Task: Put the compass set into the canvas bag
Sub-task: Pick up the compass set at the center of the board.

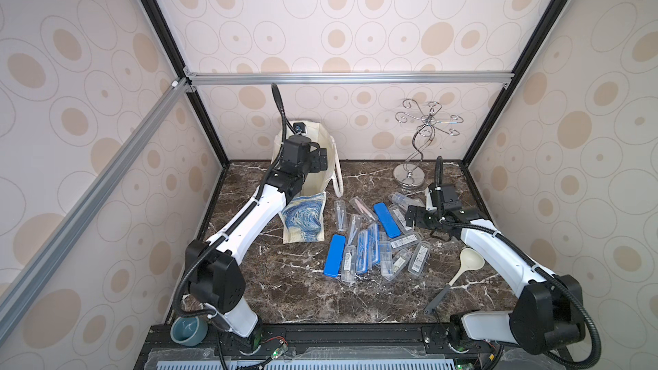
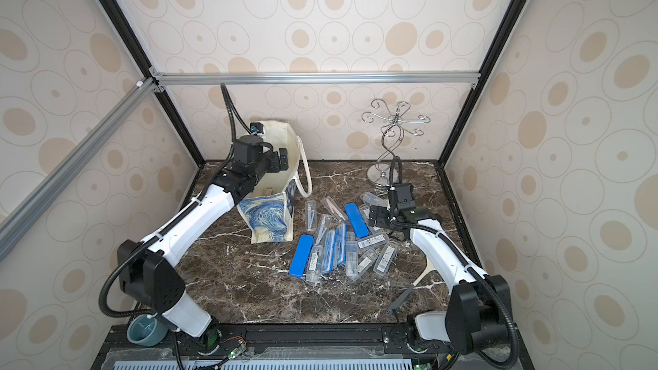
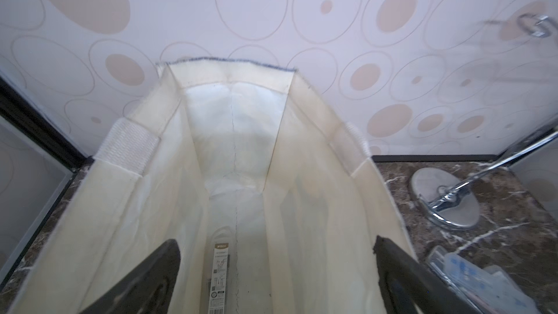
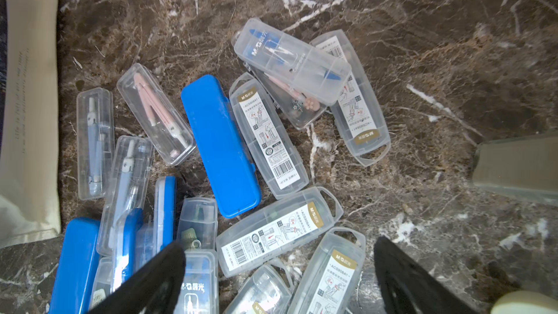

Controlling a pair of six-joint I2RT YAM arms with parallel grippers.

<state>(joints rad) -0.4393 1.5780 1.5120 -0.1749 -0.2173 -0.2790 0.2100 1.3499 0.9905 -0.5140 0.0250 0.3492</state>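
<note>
While jaws gape, left gripper (image 1: 318, 159) overhangs canvas bag (image 1: 302, 218)

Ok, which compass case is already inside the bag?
The clear case with the white label, lying on the floor of the canvas bag; every other case sits outside on the marble tabletop.

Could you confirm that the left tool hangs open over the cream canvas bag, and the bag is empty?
Not empty: the left wrist view shows a clear labelled compass case on the bottom of the cream canvas bag. The left tool does hang open over it.
</note>
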